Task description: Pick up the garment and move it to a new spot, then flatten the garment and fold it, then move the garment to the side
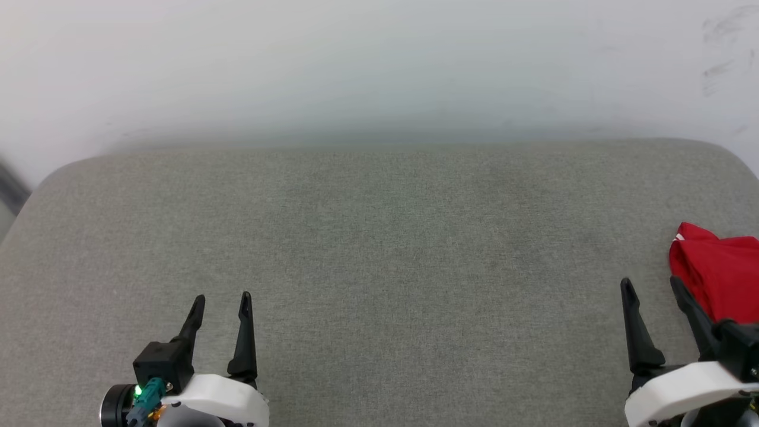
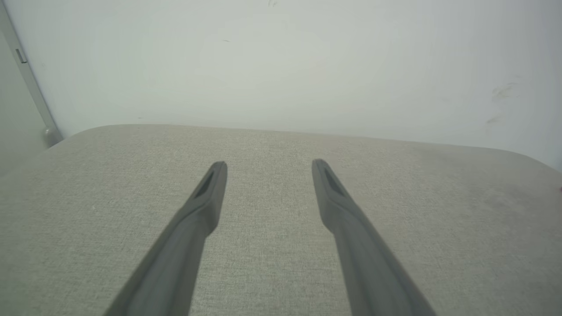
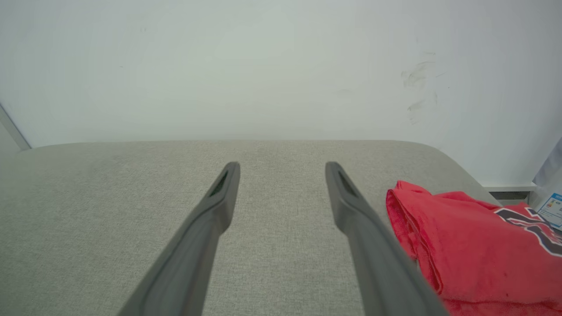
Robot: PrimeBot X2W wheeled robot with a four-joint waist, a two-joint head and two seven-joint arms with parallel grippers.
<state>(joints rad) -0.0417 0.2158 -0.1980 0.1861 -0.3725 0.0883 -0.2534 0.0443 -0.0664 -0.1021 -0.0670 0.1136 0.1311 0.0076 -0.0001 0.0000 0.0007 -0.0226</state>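
Grey fabric counter [image 1: 379,237], white wall [image 1: 379,71] | red jersey tee [image 1: 720,270] crumpled at right edge, just beside right pincer [image 1: 650,281] | left pincer [image 1: 223,296] and right both spread, empty | looks soft, light, floppy; I'd pinch a bunched fold

- The garment [image 3: 474,254], at the right, carries a black print [image 3: 536,226] with white edges. Only a piece of it shows at the picture's edge, and no letter or number can be read for sure.
- A small white label [image 3: 554,210] with a blue top stands just beyond the garment, at the far right. Its writing is too small to read.
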